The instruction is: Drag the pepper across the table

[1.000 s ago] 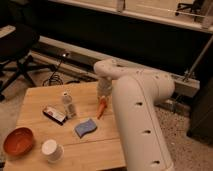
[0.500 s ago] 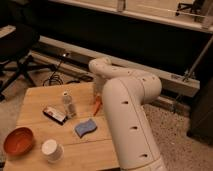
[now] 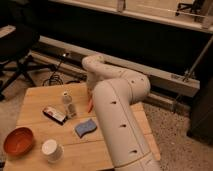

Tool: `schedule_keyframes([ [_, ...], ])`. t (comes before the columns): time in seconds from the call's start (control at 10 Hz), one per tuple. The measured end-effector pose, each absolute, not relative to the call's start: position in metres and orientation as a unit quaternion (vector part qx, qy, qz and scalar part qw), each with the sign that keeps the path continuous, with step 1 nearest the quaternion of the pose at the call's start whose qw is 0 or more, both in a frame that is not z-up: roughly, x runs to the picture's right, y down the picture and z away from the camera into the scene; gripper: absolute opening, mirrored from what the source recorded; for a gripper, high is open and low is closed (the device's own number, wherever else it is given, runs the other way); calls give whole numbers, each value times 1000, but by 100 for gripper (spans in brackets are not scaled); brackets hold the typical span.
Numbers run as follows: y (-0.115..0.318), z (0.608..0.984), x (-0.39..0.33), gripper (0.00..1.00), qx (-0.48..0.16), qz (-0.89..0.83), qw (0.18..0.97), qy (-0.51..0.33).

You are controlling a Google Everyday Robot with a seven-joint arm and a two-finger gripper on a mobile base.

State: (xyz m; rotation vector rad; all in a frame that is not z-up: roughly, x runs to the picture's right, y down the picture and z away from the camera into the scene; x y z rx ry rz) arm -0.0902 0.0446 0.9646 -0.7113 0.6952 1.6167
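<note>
I am looking at a small wooden table (image 3: pixel 35 100) with lines in its planks. A big white robot arm (image 3: pixel 117 115) comes up from the near right corner and bends over the right side of the table. It is so fat that it hides much of that side. The gripper (image 3: pixel 90 94) is at the end of the arm, low down near the far edge of the table, a bit right of the middle. The arm is in the way there, so I cannot tell how the gripper is set. The pepper (image 3: pixel 90 105) is right there too. Only a thin orange-red bit of it peeks out, close against the arm and just under the gripper. I cannot tell if the gripper is touching it. Just left of the pepper stands a small clear bottle (image 3: pixel 67 101). Next to the bottle, toward the left edge, lies a flat dark packet (image 3: pixel 54 114). A blue sponge (image 3: pixel 85 128) lies in the middle of the table, nearer to me than the pepper. An orange-red bowl (image 3: pixel 18 141) sits at the near left corner. A white cup (image 3: pixel 51 149) stands by the near edge, just right of the bowl. Beyond the left edge stands a dark chair (image 3: pixel 17 50) on the floor.
</note>
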Motion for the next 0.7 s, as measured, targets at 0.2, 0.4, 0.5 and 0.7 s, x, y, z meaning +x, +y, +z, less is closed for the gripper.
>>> schedule_keyframes([
  [0.2,36,968,-102,48,-306,695,581,292],
  [0.4,28,970,-110,67,-311,704,573,282],
  [0.5,24,971,-113,74,-314,709,567,278],
  [0.7,22,972,-115,74,-320,715,558,274],
])
